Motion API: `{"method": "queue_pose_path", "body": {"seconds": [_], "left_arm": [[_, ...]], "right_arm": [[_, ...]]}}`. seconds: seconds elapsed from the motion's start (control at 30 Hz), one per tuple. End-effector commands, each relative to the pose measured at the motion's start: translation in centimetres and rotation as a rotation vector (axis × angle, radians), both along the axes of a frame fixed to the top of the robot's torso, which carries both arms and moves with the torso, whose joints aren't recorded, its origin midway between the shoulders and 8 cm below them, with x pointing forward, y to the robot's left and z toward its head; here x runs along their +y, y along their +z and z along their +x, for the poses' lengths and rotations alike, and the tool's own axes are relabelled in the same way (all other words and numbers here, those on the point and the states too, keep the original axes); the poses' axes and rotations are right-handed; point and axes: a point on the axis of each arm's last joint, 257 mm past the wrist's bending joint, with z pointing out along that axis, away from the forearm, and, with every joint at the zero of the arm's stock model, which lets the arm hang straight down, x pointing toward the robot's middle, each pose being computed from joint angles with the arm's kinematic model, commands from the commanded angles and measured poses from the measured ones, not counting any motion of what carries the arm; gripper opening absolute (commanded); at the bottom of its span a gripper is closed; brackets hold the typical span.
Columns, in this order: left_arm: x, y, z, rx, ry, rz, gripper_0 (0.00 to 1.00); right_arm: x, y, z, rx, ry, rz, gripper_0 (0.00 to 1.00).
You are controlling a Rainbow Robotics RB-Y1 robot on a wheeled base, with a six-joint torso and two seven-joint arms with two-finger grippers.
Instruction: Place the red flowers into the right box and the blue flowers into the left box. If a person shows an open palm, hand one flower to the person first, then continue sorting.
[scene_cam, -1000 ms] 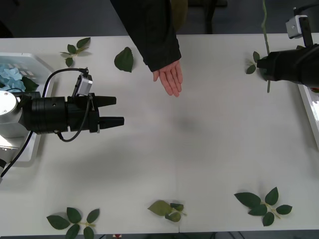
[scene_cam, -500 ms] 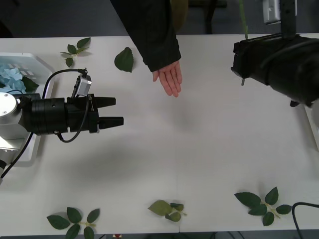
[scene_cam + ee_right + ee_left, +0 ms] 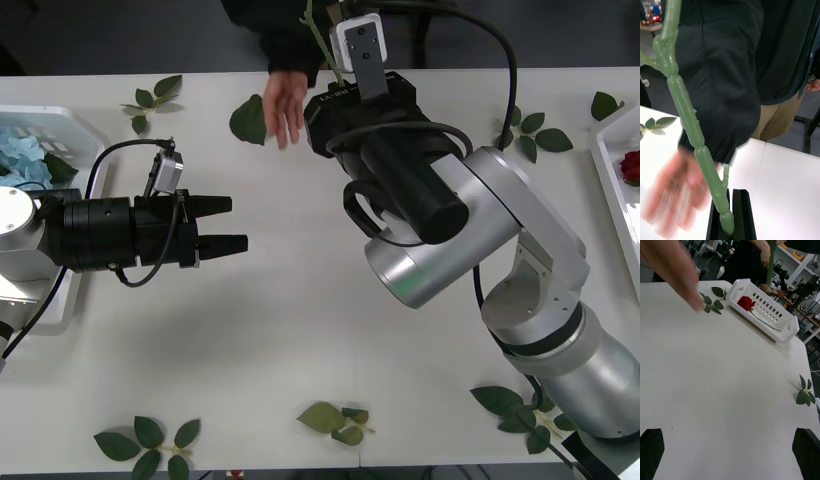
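From the front view we look forward and steeply down on the tabletop (image 3: 300,330), from above both arms. The right wrist camera sits very close behind a green stem (image 3: 696,135), facing the person (image 3: 726,75) at the tabletop's far edge. The left wrist camera looks low across the tabletop toward the right box (image 3: 763,311). That box's rim (image 3: 612,190) also shows in the front view, and we see the person's hand (image 3: 284,105) in all three.
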Motion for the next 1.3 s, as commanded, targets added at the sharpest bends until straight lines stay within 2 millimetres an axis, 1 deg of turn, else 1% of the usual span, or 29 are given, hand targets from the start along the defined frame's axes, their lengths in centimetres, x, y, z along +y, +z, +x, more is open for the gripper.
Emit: {"method": "queue_pose_path", "body": {"seconds": [0.03,0.1,0.27,0.47,0.7,0.73,0.77,0.8,0.83,0.87,0.9,0.93,0.97,1.0,1.1,1.2,1.3], "left_arm": [[-0.2,0.2,-0.1,0.026,0.012,-0.031,1.0],[-0.2,0.2,-0.1,0.026,0.012,-0.031,1.0],[-0.2,0.2,-0.1,0.026,0.012,-0.031,1.0],[-0.2,0.2,-0.1,0.026,0.012,-0.031,1.0],[-0.2,0.2,-0.1,0.026,0.012,-0.031,1.0],[-0.2,0.2,-0.1,0.026,0.012,-0.031,1.0],[-0.2,0.2,-0.1,0.026,0.012,-0.031,1.0],[-0.2,0.2,-0.1,0.026,0.012,-0.031,1.0],[-0.2,0.2,-0.1,0.026,0.012,-0.031,1.0],[-0.2,0.2,-0.1,0.026,0.012,-0.031,1.0],[-0.2,0.2,-0.1,0.026,0.012,-0.031,1.0],[-0.2,0.2,-0.1,0.026,0.012,-0.031,1.0],[-0.2,0.2,-0.1,0.026,0.012,-0.031,1.0],[-0.2,0.2,-0.1,0.026,0.012,-0.031,1.0],[-0.2,0.2,-0.1,0.026,0.012,-0.031,1.0],[-0.2,0.2,-0.1,0.026,0.012,-0.031,1.0],[-0.2,0.2,-0.1,0.026,0.012,-0.031,1.0]], "right_arm": [[1.6,4.5,0.9,-0.068,0.006,0.087,0.0],[1.4,4.9,1.4,-0.076,0.001,0.106,0.0],[0.7,5.3,1.8,-0.085,-0.009,0.117,0.0],[0.2,5.2,2.0,-0.082,-0.016,0.119,0.0],[0.2,5.0,2.1,-0.08,-0.015,0.119,0.0],[0.2,5.1,2.1,-0.081,-0.016,0.118,0.03],[0.2,5.0,2.1,-0.08,-0.015,0.117,0.09],[0.2,5.1,2.1,-0.081,-0.016,0.117,0.22],[0.3,5.1,2.1,-0.082,-0.014,0.115,0.3],[0.3,5.1,2.0,-0.085,-0.012,0.114,0.51],[0.4,5.1,2.0,-0.087,-0.01,0.111,0.67],[0.3,5.1,2.0,-0.087,-0.011,0.11,0.77],[0.4,5.1,2.0,-0.086,-0.009,0.112,0.83],[0.4,5.1,2.0,-0.087,-0.009,0.111,0.87],[0.3,5.0,2.0,-0.084,-0.011,0.111,0.93],[0.5,5.1,2.0,-0.085,-0.008,0.113,0.95],[0.2,4.9,2.1,-0.083,-0.012,0.109,0.96]]}}
